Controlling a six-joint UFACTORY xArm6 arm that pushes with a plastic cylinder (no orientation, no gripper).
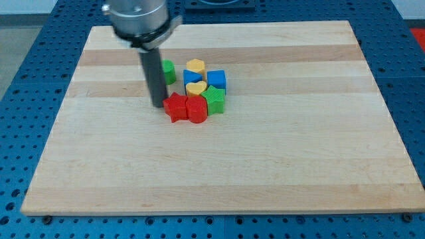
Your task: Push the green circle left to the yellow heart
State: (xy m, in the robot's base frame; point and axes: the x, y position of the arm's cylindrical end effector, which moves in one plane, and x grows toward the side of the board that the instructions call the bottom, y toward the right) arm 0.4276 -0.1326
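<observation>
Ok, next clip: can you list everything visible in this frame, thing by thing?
green circle: 1, green, cluster's left, partly behind the rod
yellow hexagon: 1, yellow, cluster's top
yellow heart: 1, yellow, cluster's middle
blue blocks: 2, blue, right of and behind the yellow ones
green star: 1, green, cluster's right
red star: 1, red, cluster's bottom left
red block: 1, red, beside the red star
wooden board: 1, light wood
my tip: 1, dark, just left of the red star

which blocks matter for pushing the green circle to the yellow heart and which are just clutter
Job:
green circle
yellow heart
my tip, below the green circle, left of the red star

Clutter:
red star
red block
green star
blue blocks
yellow hexagon
</observation>
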